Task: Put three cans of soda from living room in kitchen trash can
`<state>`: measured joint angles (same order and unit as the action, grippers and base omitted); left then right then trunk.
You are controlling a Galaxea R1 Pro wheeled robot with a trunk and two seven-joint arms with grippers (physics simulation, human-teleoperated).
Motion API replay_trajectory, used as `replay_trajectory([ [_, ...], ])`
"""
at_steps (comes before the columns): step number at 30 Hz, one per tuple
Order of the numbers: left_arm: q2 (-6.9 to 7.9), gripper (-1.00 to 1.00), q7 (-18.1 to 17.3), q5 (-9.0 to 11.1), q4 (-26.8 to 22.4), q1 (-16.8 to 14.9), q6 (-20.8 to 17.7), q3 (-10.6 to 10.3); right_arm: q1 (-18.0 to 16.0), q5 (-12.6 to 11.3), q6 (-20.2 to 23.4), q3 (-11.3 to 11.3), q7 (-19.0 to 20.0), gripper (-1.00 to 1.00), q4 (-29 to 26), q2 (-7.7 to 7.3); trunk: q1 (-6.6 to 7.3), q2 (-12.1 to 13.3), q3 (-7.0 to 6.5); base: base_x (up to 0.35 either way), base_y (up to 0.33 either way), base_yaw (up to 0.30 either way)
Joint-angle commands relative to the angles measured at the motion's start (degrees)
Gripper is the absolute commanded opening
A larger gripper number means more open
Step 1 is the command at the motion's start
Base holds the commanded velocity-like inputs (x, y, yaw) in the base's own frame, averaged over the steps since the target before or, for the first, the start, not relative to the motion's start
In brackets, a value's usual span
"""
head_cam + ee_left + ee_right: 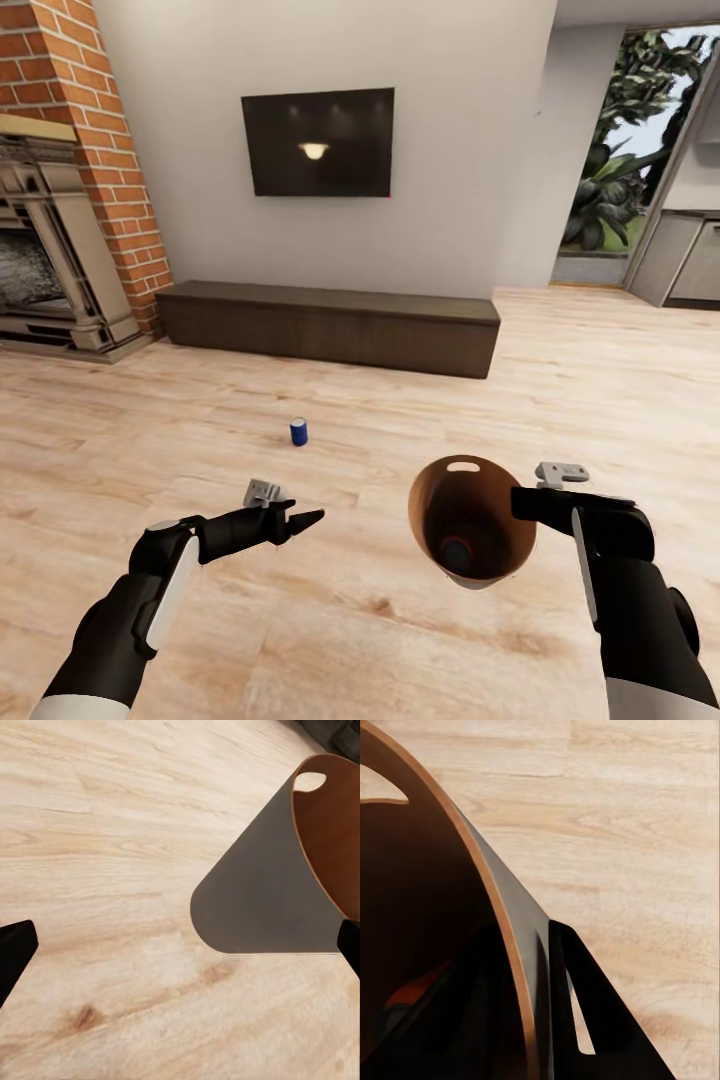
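My right gripper (524, 503) is shut on the rim of the brown tash can (470, 500), holding it off the wood floor with its mouth tipped up toward me. In the right wrist view the gripper (536, 1020) has one finger inside the wall (502, 915) and one outside. Deep inside lies one can of soda (457, 553), seen as an orange patch (416, 991) in the dark. My left gripper (300, 523) hovers left of the bin, open and empty. Its wrist view shows the gripper (180, 945) spread wide, with the tash can (330, 840) ahead.
A small blue can (298, 431) stands upright on the floor ahead of my left hand. Beyond it a long low dark cabinet (330, 325) sits under a wall TV (318, 142). A brick fireplace (60, 200) is at far left, a doorway (640, 200) at far right.
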<state>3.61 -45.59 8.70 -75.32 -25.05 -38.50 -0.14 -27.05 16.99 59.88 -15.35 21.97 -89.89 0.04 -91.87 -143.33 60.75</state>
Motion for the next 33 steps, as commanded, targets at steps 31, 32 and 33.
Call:
replay_trajectory([
  [31,0.05,1.0,0.05,0.0,0.02,0.0,-0.08,-0.02,-0.02,-1.08,0.12,0.06,0.0,-1.0,-0.02,0.03,0.01,0.0,0.06,0.337,0.0,0.008],
  [32,0.03,1.0,0.05,0.0,0.01,0.0,-0.08,-0.03,-0.02,-1.08,0.12,0.06,0.0,-1.0,-0.02,0.04,0.01,0.0,0.06,0.337,0.0,0.0],
  [33,0.04,1.0,0.06,0.0,0.01,0.0,-0.08,-0.03,-0.02,-1.08,0.12,0.06,0.0,-1.0,-0.02,0.04,0.01,0.0,0.06,0.337,0.0,0.0],
])
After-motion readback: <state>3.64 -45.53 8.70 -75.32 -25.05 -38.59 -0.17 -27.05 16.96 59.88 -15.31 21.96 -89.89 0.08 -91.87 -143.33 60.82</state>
